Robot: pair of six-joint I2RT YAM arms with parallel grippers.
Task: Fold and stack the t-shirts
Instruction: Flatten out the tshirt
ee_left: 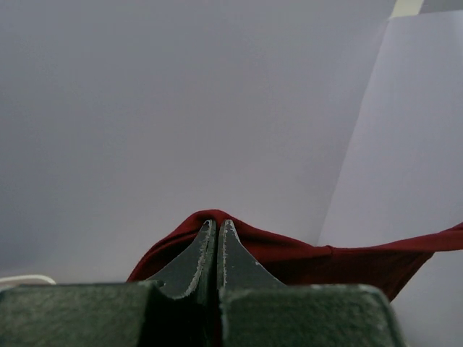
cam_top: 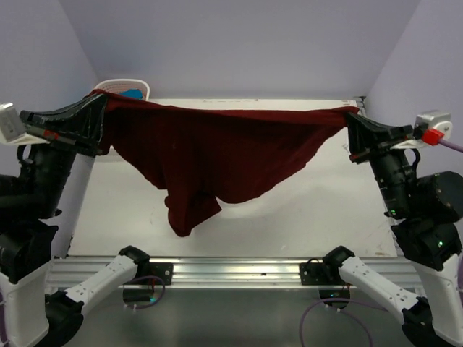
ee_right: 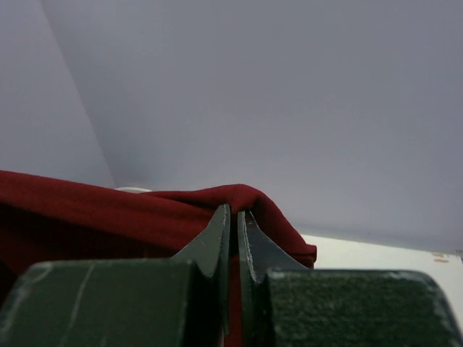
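taut maroon t-shirt [cam_top: 217, 148] across whole table [cam_top: 340, 224] width

Black arms [cam_top: 43, 170], white links [cam_top: 98, 280], scuffed dark-green left gripper [ee_left: 217, 228] (purple cables [cam_top: 454, 145])

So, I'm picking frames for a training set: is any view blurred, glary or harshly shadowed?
Top external: sharp and evenly lit, no hard shadow under the maroon t-shirt. Left wrist: left gripper and cloth crisp, plain wall behind, no glare. Right wrist: right gripper likewise crisp; only its body at the bottom edge looks slightly soft.
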